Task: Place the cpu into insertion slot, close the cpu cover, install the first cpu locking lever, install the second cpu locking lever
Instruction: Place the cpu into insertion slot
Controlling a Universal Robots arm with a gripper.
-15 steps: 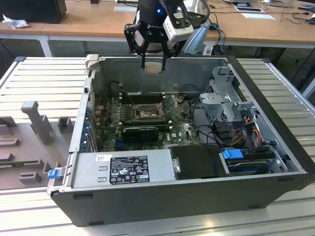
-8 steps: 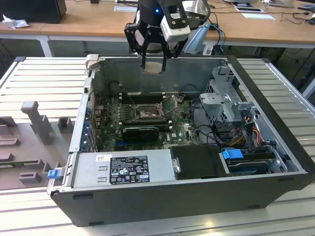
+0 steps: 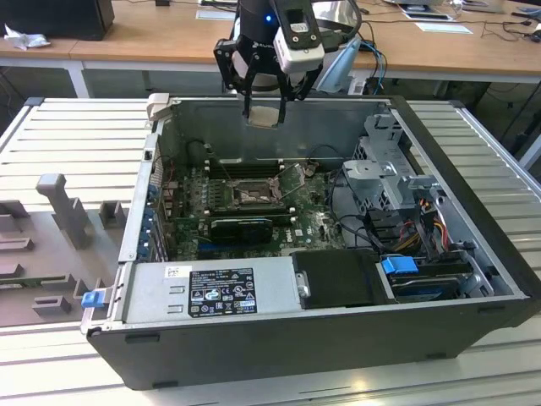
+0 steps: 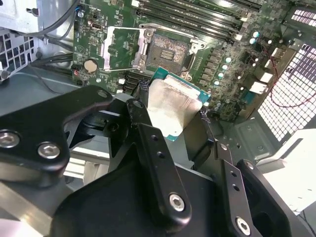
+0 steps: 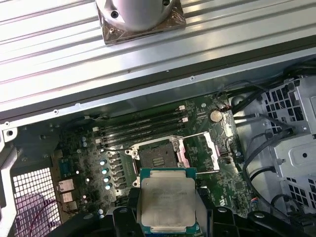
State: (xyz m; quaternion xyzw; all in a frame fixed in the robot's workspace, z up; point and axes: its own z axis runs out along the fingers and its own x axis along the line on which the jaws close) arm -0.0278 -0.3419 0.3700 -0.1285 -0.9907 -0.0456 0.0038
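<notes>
**Right: cpu gripped in the hand, socket open below**

Right, closest to my wrist cameras is the hand (image 4: 173, 104), its black fingers (image 4: 142, 106) clamped on two opposite edges of the cpu (image 4: 170, 116). In the first wrist view the cpu (image 5: 166, 200) shows its silver-grey metal top with a green rim around it, and it looks level in the grip.

Past the chip I see the insertion slot (image 5: 157, 156), its dark centre uncovered on the green motherboard (image 5: 79, 163). The cpu is up in the air, apart from the slot and not seated. The cpu cover (image 5: 202, 152) is swung open and lies just beside the slot, with board showing through its window. The long black memory slots (image 5: 143, 126) run on the slot's other side.

In the exterior view the hand (image 3: 265, 106) hangs over the far wall of the open computer case (image 3: 338, 338), well above the insertion slot (image 3: 252, 193). A labelled power supply (image 3: 211, 292) sits along the case's near edge. The case lies on a ribbed metal counter (image 3: 76, 135), with grey fixtures (image 3: 63, 207) at the exterior view's left.
</notes>
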